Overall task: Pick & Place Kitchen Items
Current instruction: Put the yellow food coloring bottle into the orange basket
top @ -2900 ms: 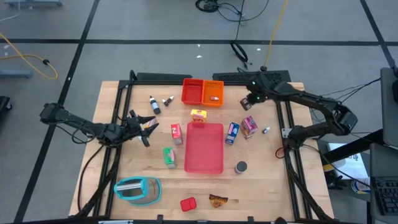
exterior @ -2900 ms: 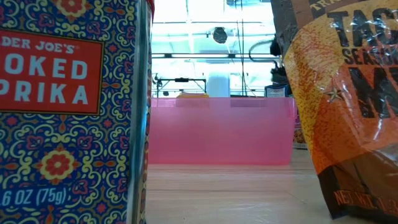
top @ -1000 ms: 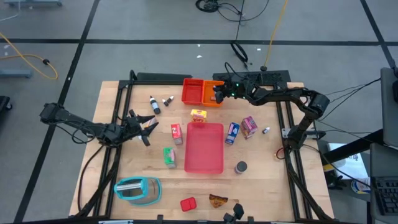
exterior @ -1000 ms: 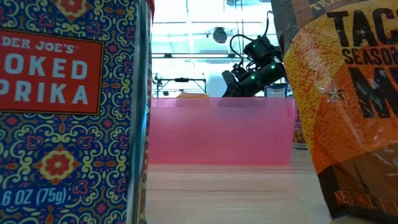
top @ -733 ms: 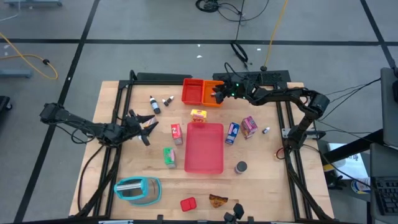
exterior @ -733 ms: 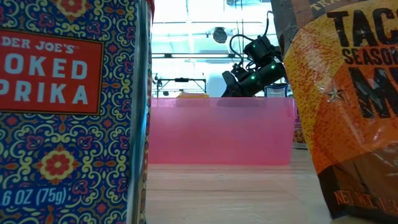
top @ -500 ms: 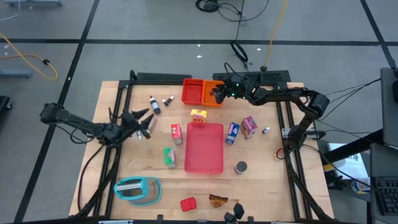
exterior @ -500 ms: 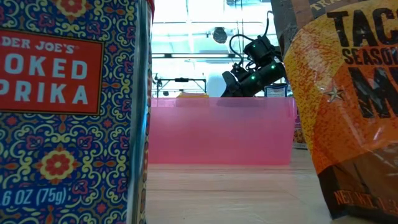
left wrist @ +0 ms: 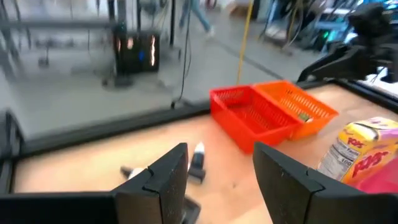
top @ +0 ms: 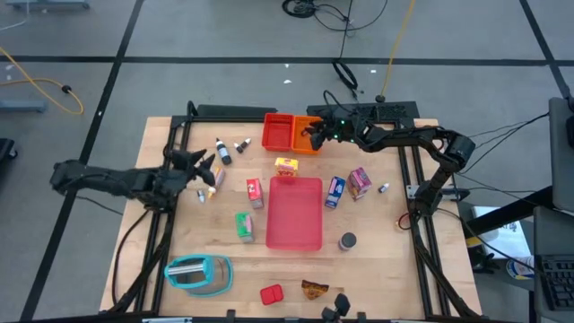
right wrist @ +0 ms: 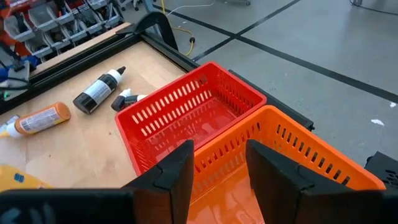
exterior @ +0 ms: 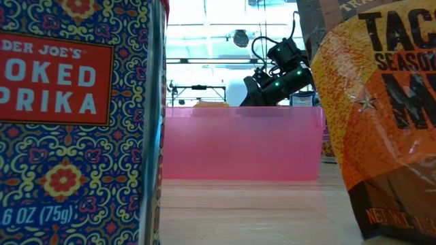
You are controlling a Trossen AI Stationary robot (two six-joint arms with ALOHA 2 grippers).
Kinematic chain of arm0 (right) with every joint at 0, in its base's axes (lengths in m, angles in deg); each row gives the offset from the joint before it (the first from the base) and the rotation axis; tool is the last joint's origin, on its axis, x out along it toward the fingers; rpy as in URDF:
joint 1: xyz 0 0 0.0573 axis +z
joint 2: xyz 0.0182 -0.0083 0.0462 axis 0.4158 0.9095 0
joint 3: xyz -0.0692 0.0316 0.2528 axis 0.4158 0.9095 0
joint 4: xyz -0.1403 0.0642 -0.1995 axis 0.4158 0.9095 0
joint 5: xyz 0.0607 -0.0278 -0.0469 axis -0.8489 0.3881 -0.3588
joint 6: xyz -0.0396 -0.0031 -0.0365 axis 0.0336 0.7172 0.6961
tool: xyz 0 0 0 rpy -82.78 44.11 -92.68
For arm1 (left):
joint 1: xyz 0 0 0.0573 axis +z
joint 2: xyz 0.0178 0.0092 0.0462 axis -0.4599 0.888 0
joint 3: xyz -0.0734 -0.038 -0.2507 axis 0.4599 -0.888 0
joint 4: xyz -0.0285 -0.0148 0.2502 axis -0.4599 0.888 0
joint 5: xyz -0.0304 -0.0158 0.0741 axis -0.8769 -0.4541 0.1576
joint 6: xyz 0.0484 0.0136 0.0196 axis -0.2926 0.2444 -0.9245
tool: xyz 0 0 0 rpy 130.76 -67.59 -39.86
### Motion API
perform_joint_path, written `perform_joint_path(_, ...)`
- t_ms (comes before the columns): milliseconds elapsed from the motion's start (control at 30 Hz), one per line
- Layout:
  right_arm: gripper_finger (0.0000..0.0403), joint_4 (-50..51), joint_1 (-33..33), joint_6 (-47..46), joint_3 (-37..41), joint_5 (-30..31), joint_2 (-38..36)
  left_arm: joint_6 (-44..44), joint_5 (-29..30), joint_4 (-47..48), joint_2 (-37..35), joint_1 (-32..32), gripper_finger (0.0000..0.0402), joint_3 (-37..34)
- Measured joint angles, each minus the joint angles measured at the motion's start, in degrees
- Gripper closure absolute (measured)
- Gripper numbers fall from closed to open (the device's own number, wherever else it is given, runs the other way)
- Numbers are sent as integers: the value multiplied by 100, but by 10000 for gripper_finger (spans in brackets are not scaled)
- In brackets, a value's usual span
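The kitchen items lie scattered on the wooden table: two dark bottles (top: 222, 151), a yellow box (top: 286, 165), a red box (top: 255, 191), a green box (top: 244, 225), a blue box (top: 334, 191), a pink box (top: 360, 182), a grey can (top: 347, 240), and a red tin (top: 271, 293) and brown packet (top: 314, 289) at the near edge. My left gripper (top: 208, 169) (left wrist: 221, 180) hovers open at the left, just short of the bottles, with nothing between its fingers. My right gripper (top: 314, 135) (right wrist: 217, 168) hangs open over the orange bin (right wrist: 292, 162).
A flat pink tray (top: 294, 212) lies at the table's middle. A red bin (top: 278, 132) stands beside the orange bin at the far edge. A teal appliance (top: 197, 274) sits near left. In the low view the paprika tin (exterior: 68, 122) and taco packet (exterior: 381, 116) fill the foreground.
My left gripper has swung toward the table's far edge, turning to face the bottles and bins; it stays open. My right arm has swung left to over the orange bin, and its gripper has opened.
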Motion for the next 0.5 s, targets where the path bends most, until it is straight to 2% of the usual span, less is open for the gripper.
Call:
perform_joint_path(67, 262, -6, 10, 60, 0, -113, 1, 430, -500, 531, -2, 331, 218, 240)
perform_joint_path(167, 262, -68, 31, 66, 0, -126, -2, 632, -1262, 975, 12, 815, 218, 449)
perform_joint_path(367, 262, -172, 45, 66, 0, -129, -2, 95, -2301, 1110, 291, 1707, 217, 510)
perform_joint_path(500, 263, -192, 45, 66, 0, -127, -2, 358, -3015, 1035, 609, 2431, 217, 510)
